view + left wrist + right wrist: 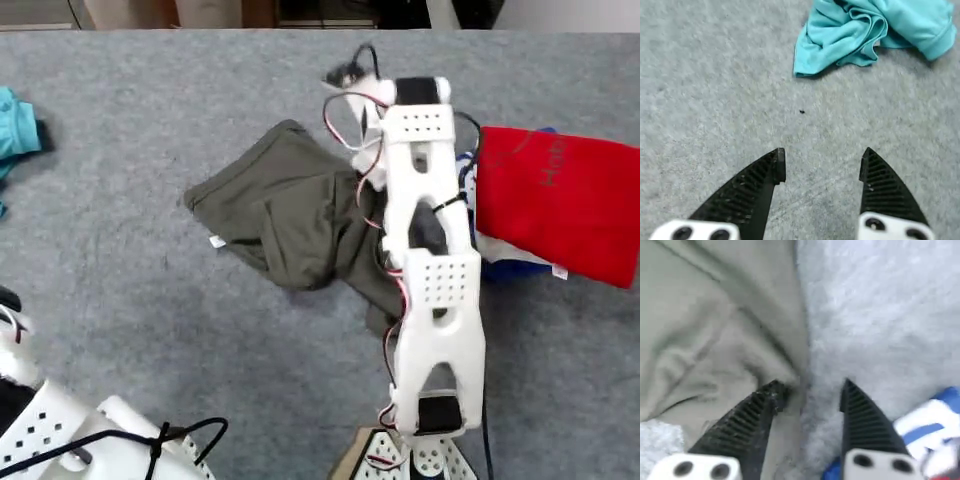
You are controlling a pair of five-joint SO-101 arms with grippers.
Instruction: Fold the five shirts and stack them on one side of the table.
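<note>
Centrally in the high view, the olive shirt (290, 215) lies crumpled on the grey table (130, 300). Its right side runs under the right arm (430, 260), which stretches from the lower edge up toward the top centre. The right gripper (812, 387) is spread open at this shirt's edge: one finger (755, 415) lies over the olive shirt (715, 315) and the other (862, 420) stands over bare table just beside it, with nothing pinched between them. A red shirt (555, 205) lies flat at the right of the frame atop a blue and white shirt (500, 265), just beside the arm. The teal shirt (15, 130) is bunched at the upper left edge. The left arm (60, 435) sits in the lower left corner. The left gripper (823, 152) is wide open over bare table, and the teal shirt (865, 30) lies ahead of it, apart from its fingertips.
</note>
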